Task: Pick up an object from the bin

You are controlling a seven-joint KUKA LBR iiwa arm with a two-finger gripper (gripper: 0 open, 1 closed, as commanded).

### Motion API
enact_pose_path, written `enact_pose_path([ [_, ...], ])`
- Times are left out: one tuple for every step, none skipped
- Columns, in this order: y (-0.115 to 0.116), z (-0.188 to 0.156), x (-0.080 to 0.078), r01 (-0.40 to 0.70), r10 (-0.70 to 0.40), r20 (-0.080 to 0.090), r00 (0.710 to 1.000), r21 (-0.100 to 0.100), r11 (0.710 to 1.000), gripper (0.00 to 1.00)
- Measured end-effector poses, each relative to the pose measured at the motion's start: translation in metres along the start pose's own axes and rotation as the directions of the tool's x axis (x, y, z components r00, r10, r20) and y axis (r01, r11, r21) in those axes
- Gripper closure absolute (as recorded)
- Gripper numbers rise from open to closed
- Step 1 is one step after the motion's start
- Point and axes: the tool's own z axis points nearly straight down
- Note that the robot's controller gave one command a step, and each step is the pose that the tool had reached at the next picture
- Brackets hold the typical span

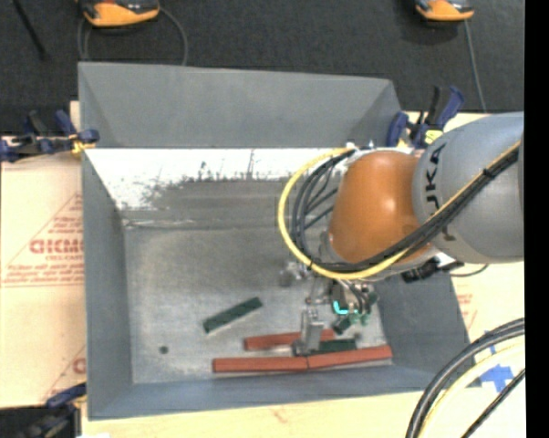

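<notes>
The gripper (pixel 311 334) is hovering at the short red stick (pixel 271 342), beside the long red stick (pixel 297 363). Its grip state cannot be told

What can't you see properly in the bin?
Camera view.
1. Green thing beside the gripper: the arm hides most of it.
2. Dark speck on the bin floor: too small to name.
3. Bin's right side: covered by the arm.

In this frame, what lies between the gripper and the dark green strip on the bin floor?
Nothing: the camera view shows bare grey floor between the gripper and the dark green strip.
</notes>
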Motion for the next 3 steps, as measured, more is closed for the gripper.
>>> enact_pose_path([
  [0.040,0.066,0.006,0.015,-0.015,0.001,1.000,-0.001,1.000,0.00],
  [0.039,0.061,0.002,0.011,-0.011,0.014,1.000,-0.002,1.000,1.00],
  [0.046,-0.070,0.007,0.025,-0.025,0.016,1.000,-0.001,1.000,1.00],
])
